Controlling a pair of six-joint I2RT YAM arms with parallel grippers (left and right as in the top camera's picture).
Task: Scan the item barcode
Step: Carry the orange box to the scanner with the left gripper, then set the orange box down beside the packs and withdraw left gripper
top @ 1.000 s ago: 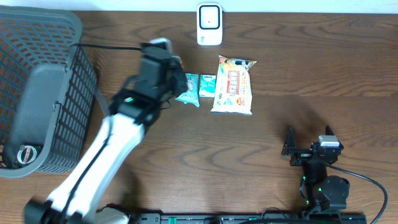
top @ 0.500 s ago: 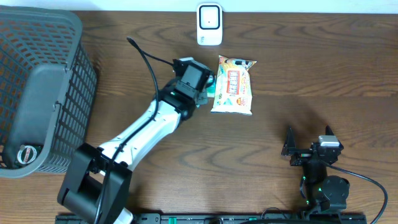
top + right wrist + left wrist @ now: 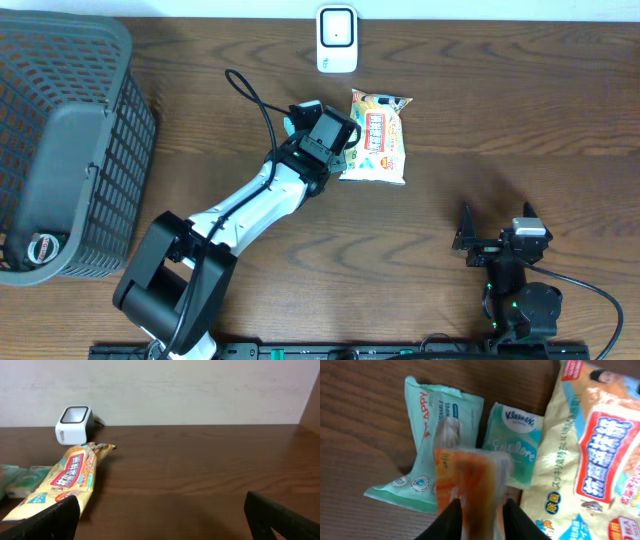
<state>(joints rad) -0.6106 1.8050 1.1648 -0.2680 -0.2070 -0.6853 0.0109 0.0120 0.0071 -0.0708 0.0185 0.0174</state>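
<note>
Left gripper (image 3: 481,510): drawn nearly together on an orange packet (image 3: 470,480), the fingers now opening to let it go, the packet standing up out of the fingers and blurred; barcode not readable. Hanging over the back middle of the desk (image 3: 500,120), above a teal wipes pack (image 3: 437,445) and a Kleenex tissue packet (image 3: 515,435), just beside a yellow snack bag (image 3: 375,137).

Right gripper (image 3: 160,512): spread wide, holding nothing, parked near the front right corner.

White barcode scanner (image 3: 337,40) at the back edge, directly beyond the left gripper and near it, well apart from the right one. Left arm nearer by far, so probably its job. Long axis of the packet in line with the fingers. Likely being set down right here, beside the wipes and tissue packet.

Grey mesh basket (image 3: 60,60) along the left edge, not involved.
</note>
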